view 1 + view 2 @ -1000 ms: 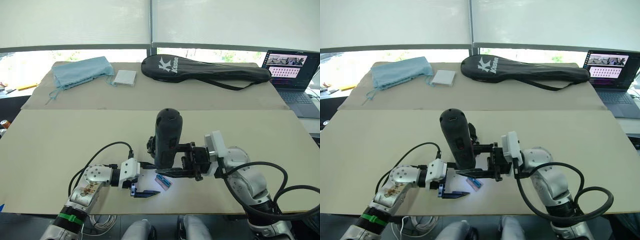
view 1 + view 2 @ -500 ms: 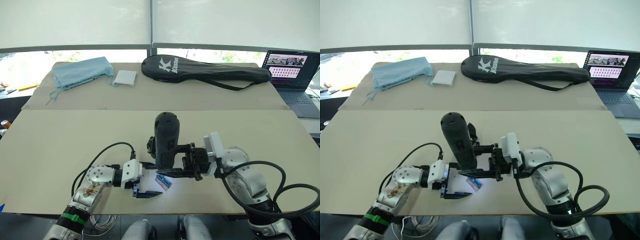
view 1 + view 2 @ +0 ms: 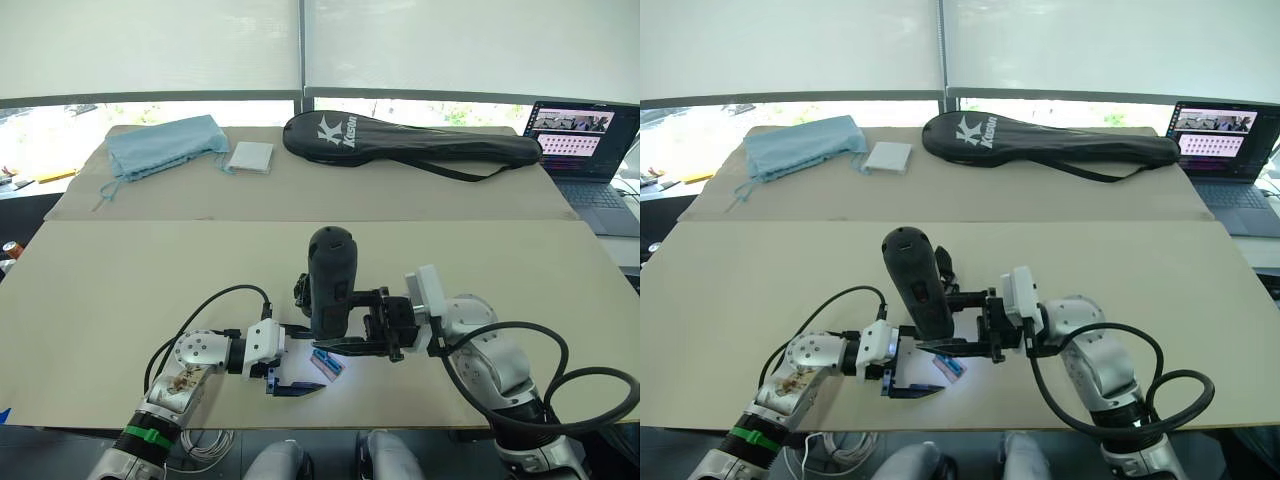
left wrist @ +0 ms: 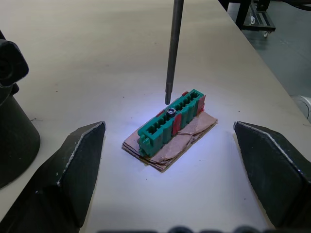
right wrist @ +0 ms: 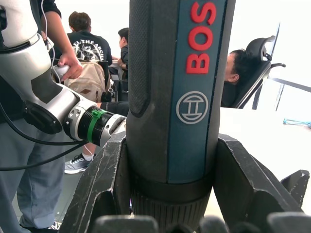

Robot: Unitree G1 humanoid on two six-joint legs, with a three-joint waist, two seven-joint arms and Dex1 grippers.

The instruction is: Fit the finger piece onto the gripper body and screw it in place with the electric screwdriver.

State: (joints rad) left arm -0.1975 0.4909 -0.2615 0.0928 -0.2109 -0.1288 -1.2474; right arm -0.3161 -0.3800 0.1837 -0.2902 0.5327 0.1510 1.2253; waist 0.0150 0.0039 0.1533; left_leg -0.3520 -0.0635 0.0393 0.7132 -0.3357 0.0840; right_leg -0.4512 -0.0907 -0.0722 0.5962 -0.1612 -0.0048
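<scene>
left gripper (image 3: 296, 374) | held still, open near green block (image 4: 169, 120)

I am looking down on a wide beige desk (image 3: 120, 300) with a seam running across it where a second surface (image 3: 330, 195) joins at the far side. On that far part lie a light blue cloth bag (image 3: 162, 143), a small white square pad (image 3: 249, 156) and a long black racket bag (image 3: 410, 138). At the far right an open laptop (image 3: 580, 135) shows a lit screen. Behind everything, white roller blinds (image 3: 150, 45) cover most of the windows, leaving a bright strip of daylight and greenery below them. In the right wrist view I see people (image 5: 85, 41) standing and sitting in the room and a black office chair (image 5: 255, 60).
</scene>
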